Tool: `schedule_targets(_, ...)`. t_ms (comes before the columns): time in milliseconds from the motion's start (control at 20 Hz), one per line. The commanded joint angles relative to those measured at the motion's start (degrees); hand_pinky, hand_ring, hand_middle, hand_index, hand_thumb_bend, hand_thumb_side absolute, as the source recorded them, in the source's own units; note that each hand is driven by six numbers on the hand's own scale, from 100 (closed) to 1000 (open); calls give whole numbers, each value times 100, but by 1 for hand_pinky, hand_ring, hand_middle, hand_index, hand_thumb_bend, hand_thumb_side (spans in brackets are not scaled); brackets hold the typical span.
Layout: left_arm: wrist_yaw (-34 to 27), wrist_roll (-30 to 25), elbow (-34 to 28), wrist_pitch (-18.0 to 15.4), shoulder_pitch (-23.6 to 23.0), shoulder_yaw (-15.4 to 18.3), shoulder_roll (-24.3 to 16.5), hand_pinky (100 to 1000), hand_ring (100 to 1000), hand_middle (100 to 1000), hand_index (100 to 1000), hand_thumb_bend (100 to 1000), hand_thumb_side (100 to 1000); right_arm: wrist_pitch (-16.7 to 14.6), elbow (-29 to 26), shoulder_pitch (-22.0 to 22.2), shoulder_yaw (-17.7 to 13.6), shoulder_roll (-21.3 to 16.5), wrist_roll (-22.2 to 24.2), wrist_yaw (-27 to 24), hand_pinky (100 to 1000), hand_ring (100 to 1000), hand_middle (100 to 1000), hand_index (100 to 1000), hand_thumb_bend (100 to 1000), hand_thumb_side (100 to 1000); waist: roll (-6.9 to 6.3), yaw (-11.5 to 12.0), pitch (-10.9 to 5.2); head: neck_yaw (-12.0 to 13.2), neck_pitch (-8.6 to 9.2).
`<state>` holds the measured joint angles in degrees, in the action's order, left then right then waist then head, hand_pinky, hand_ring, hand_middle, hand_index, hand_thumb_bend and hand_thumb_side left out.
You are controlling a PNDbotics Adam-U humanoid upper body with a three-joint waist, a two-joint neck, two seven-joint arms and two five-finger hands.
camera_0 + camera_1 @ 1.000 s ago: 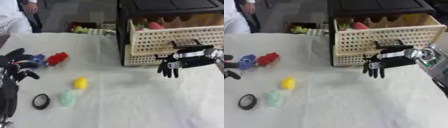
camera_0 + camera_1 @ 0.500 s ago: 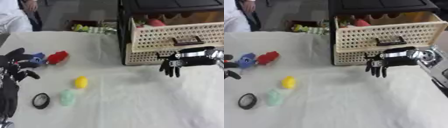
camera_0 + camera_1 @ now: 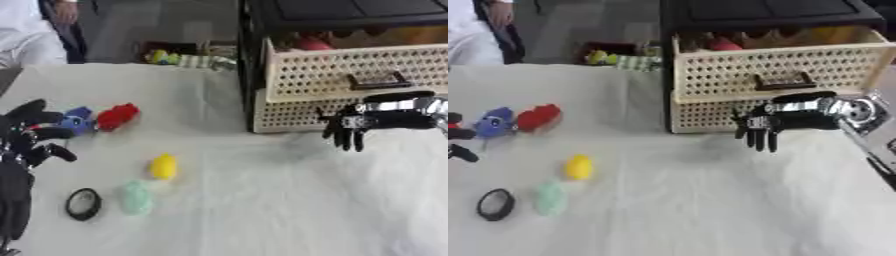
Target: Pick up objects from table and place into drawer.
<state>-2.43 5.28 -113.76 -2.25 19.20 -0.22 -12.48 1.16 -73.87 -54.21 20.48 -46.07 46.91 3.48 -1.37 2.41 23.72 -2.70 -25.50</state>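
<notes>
Evidently we are hovering our empty, relaxed right hand [image 3: 765,127] before the open drawer [image 3: 776,70]; next, we judge, reaching toward the yellow object [image 3: 163,166].

The cream drawer [image 3: 772,70] is pulled open, with red and yellow things inside. On the white cloth lie a red toy [image 3: 118,116] touching a blue toy [image 3: 77,120], a yellow toy [image 3: 163,166], a pale green toy [image 3: 135,197] and a black ring [image 3: 83,204].

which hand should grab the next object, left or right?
Left, probably. The left hand sits open right beside the blue object and red object, with the yellow one close by. The right hand hangs open and empty across the table, in front of the drawer.
</notes>
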Motion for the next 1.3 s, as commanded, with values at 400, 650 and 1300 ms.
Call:
schedule_targets(400, 26, -67, -83, 5, 83, -7, -7, 466, 636, 666, 831, 100, 1000, -111, 93, -245, -91, -24, 118, 77, 522, 610, 571, 777, 100, 1000, 16, -11, -97, -28, 91)
schedule_targets(650, 24, -82, -83, -1, 94, -7, -6, 467, 629, 667, 831, 100, 1000, -81, 231, -313, -133, 40, 84, 133, 512, 601, 556, 778, 100, 1000, 24, 33, -77, -54, 151)
schedule_targets(1300, 13, -118, -83, -2, 78, -3, -2, 470, 627, 669, 830, 100, 1000, -207, 302, -188, -83, -11, 177, 137, 500, 594, 552, 783, 100, 1000, 30, 39, -88, -41, 139)
